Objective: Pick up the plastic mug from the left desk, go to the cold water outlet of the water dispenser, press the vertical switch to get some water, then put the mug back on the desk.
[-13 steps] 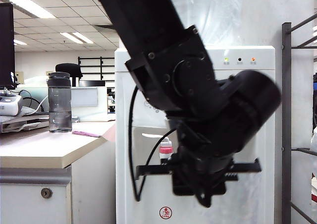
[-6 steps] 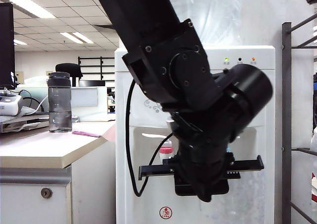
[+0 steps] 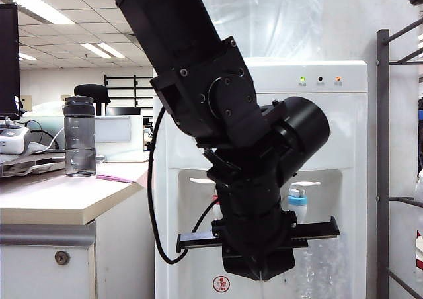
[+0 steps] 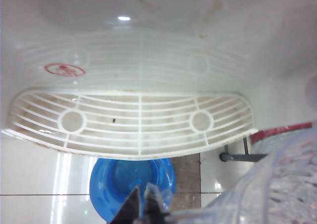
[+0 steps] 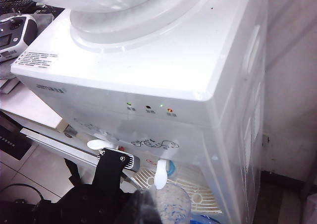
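My left gripper (image 3: 259,272) hangs in front of the water dispenser (image 3: 344,114), low in its tap recess. Its fingertips (image 4: 134,208) are shut on the thin handle of the plastic mug (image 4: 282,184). The clear mug (image 3: 320,266) stands upright below the cold water outlet (image 3: 297,198) with its blue collar. From above, the mug (image 5: 172,204) sits right under the white vertical switch (image 5: 161,173). A dark blur at the frame edge is my right gripper (image 5: 144,209), high above the dispenser (image 5: 163,70); its jaws cannot be made out. The left desk (image 3: 59,200) lies to the left.
A smoky-grey bottle (image 3: 80,137) and a pink sheet (image 3: 114,178) are on the desk. The red-collared tap (image 3: 215,203) is mostly behind my left arm. A white drip grille (image 4: 133,120) lies under the mug, a blue round object (image 4: 124,179) below it. A grey rack (image 3: 382,167) stands right.
My left arm has swung left and down in the exterior view. The blue-collared tap is now uncovered, and the mug shows beneath it.
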`<action>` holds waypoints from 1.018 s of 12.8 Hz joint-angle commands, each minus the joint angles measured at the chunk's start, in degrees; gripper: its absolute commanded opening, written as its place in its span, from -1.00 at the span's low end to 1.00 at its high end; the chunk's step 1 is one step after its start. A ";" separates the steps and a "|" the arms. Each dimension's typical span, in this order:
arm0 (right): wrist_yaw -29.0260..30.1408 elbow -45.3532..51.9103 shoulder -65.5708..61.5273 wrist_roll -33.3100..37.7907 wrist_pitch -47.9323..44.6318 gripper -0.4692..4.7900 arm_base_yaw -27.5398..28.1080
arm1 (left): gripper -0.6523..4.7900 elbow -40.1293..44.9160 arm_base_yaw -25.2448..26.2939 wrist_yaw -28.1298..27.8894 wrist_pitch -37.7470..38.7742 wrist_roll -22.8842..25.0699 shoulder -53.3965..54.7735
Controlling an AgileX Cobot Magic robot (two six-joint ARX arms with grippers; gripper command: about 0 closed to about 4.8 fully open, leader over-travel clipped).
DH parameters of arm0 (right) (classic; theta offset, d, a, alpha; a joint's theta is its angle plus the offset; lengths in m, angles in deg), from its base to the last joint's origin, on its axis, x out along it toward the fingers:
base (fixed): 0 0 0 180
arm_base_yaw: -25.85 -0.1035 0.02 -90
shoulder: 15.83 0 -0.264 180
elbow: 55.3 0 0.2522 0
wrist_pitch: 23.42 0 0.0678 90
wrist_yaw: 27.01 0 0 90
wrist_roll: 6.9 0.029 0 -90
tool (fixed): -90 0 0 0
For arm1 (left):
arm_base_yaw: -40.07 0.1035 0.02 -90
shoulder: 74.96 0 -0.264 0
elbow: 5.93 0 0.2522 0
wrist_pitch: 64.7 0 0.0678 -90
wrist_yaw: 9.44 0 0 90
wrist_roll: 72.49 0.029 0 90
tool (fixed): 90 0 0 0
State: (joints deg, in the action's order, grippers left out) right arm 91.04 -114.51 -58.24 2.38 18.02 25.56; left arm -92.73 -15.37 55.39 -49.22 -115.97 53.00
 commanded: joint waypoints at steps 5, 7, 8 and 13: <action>0.13 -0.35 0.22 0.13 -3.13 -0.84 -0.07 | -0.78 -0.46 2.40 -5.22 -1.42 -4.74 1.75; 0.15 -0.35 0.22 0.15 -3.17 -0.84 -0.07 | -0.78 -0.48 1.53 -9.22 -0.11 -7.74 1.70; 0.61 -0.52 0.35 0.15 -3.21 -0.84 -0.07 | -0.78 -0.57 -0.44 -14.51 -1.60 -10.25 1.62; 0.57 -0.57 0.63 0.42 -3.52 -0.84 -0.09 | -0.78 -1.79 -2.82 -18.53 -2.62 -11.96 1.68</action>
State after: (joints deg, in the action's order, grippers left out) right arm 91.33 -114.58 -57.85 2.49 15.31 25.56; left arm -94.19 -17.86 38.87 -51.12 -126.83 55.10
